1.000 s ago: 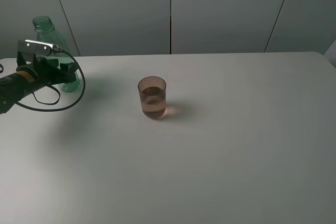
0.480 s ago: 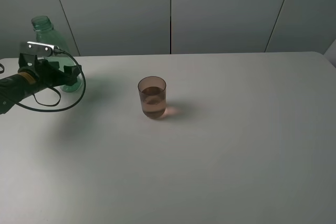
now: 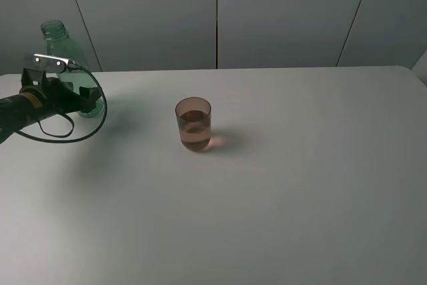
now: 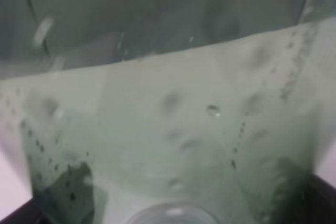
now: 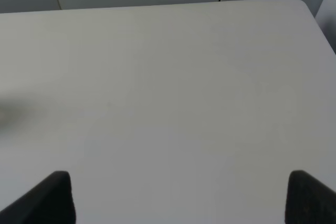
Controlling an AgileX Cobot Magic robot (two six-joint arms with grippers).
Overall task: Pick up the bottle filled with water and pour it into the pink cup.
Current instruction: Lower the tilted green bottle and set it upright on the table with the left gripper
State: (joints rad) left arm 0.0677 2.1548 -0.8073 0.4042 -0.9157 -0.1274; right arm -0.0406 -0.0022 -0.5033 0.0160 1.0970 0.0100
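Note:
The green bottle (image 3: 72,55) stands upright, without a cap, at the table's far left back edge. My left gripper (image 3: 88,95) is at its lower body, with the jaws wide apart on either side of it. In the left wrist view the bottle's wet wall (image 4: 168,129) fills the picture and only the dark fingertips (image 4: 320,200) show at the corners. The pink cup (image 3: 193,123) stands mid-table and holds some liquid. My right gripper (image 5: 178,198) is open and empty over bare table, away from both.
The white table (image 3: 300,185) ends at its back edge against grey wall panels. A black cable (image 3: 67,131) loops out from my left arm and back to it in front of the bottle. The right arm does not show in the exterior view.
My left arm has sunk slightly and drawn a little to the left, while the bottle and the cup have stayed where they were.

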